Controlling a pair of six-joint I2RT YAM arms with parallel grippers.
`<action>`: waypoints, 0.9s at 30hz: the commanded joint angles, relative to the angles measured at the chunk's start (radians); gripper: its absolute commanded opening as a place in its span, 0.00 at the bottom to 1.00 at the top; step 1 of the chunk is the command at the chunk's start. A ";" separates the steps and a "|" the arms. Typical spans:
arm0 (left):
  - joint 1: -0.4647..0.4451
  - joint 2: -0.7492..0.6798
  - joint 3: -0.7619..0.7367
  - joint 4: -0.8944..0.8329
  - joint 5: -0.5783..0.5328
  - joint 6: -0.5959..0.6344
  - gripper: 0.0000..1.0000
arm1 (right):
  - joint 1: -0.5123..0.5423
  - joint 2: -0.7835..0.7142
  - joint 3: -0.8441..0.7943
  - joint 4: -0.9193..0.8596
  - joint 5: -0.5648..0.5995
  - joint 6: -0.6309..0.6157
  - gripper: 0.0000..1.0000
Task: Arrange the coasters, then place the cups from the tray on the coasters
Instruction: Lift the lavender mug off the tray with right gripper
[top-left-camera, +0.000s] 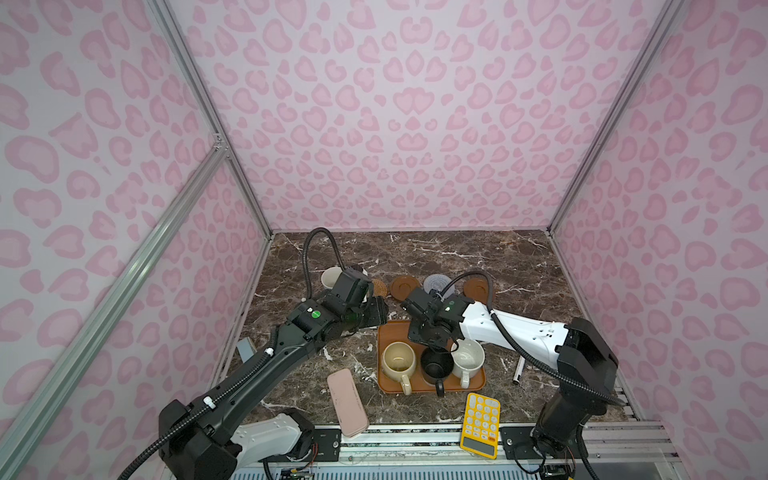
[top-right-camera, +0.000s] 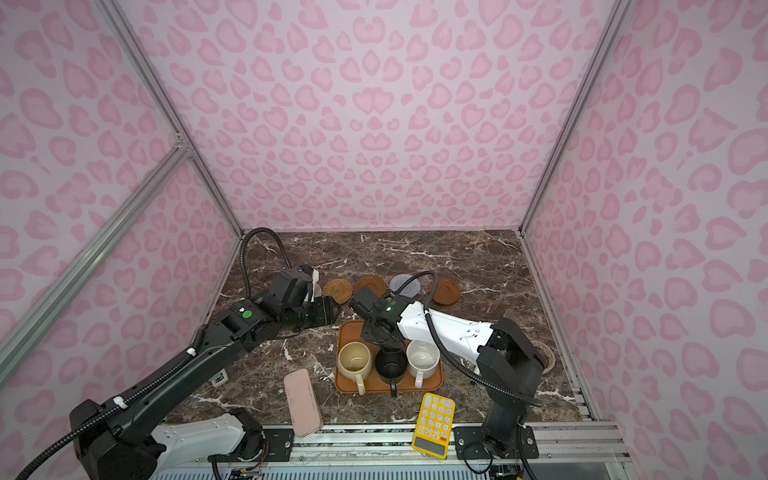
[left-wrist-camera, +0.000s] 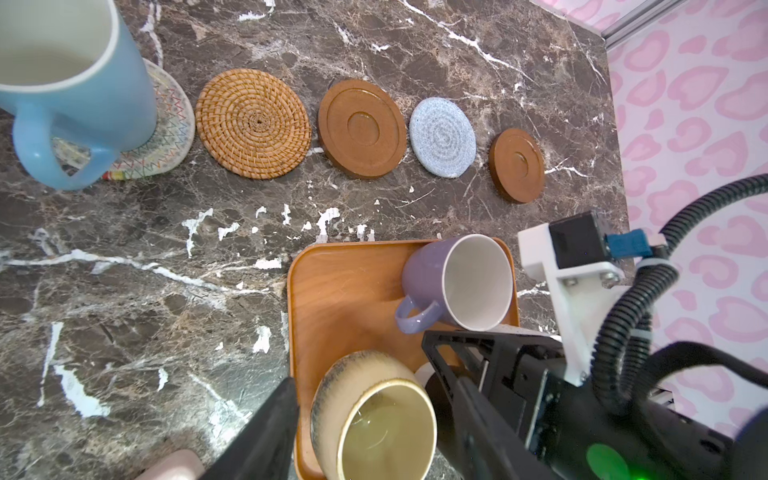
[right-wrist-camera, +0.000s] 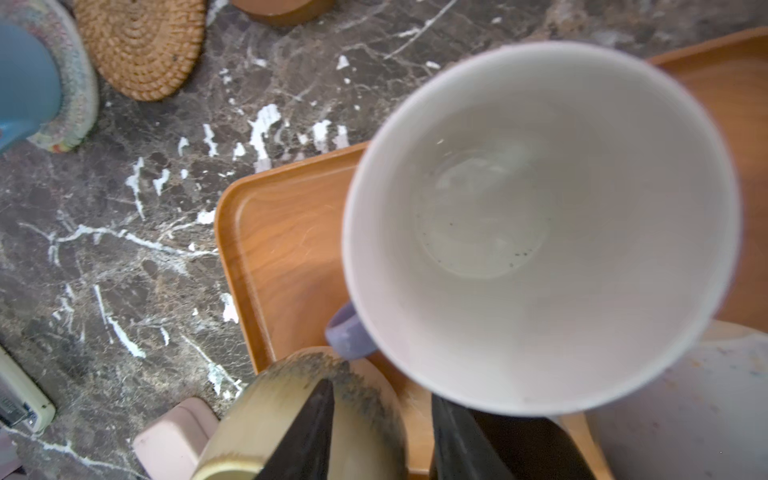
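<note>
Five coasters lie in a row: off-white (left-wrist-camera: 166, 137), rattan (left-wrist-camera: 253, 122), brown (left-wrist-camera: 361, 129), grey-blue (left-wrist-camera: 442, 137), brown (left-wrist-camera: 516, 165). The light blue cup (left-wrist-camera: 62, 83) stands on the off-white one. On the tray (top-left-camera: 388, 332) are the cream cup (top-left-camera: 398, 361), black cup (top-left-camera: 436, 365), speckled white cup (top-left-camera: 467, 357) and lavender cup (left-wrist-camera: 457, 282). My right gripper (right-wrist-camera: 382, 388) hangs over the lavender cup, hiding it in both top views. Its jaws are apart beside the handle (right-wrist-camera: 349, 332). My left gripper (left-wrist-camera: 374, 382) is open and empty above the tray's far left corner.
A pink case (top-left-camera: 347, 403) and a yellow calculator (top-left-camera: 481, 424) lie near the front edge. A pen (top-left-camera: 518, 372) and a tape roll (top-right-camera: 544, 355) sit right of the tray under the right arm. Pink walls close in three sides.
</note>
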 joint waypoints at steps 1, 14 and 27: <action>0.006 -0.008 -0.001 0.018 0.007 0.028 0.62 | -0.007 -0.006 -0.012 -0.014 0.051 0.024 0.42; 0.018 -0.031 -0.025 0.024 0.018 0.034 0.62 | 0.039 0.070 0.084 -0.037 0.094 0.022 0.48; 0.029 -0.047 -0.030 0.014 0.015 0.040 0.62 | -0.001 0.100 0.078 -0.087 0.118 0.051 0.41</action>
